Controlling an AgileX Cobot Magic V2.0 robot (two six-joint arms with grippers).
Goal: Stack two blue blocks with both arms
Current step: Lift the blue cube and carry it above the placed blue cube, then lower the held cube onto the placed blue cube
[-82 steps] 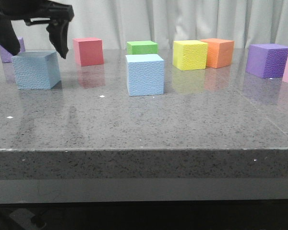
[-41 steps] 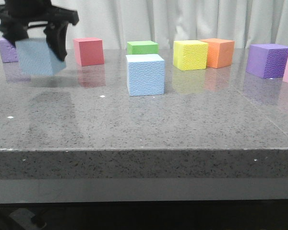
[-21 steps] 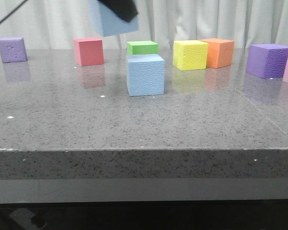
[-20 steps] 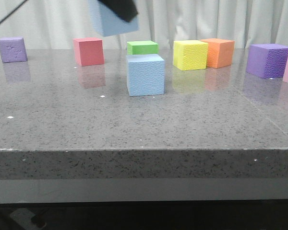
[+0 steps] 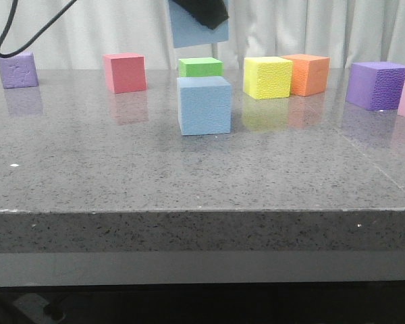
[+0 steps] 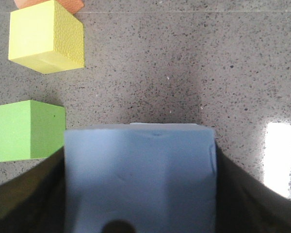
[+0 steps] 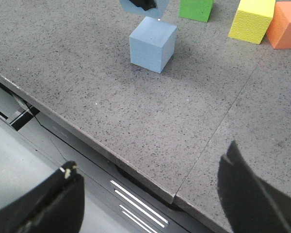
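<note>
Grey table (image 5: pixel 189 175), curtain behind. Left end effector (image 5: pixel 204 10) carried its clamped blue block (image 5: pixel 189 30) across from the table's left; it's now just above the second blue block (image 5: pixel 204 105). Lowering next, I'd judge. Right end effector (image 7: pixel 150 194) spread open, idle.

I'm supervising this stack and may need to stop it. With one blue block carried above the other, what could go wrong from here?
1. The held blue block hangs a little left of the resting blue block; released like that, it could land off-center and tip off.
2. The green cube sits just behind the resting block, so the left gripper's fingers may bump it on the way down.
3. Pushing down too far could slide the resting block across the smooth table.
</note>
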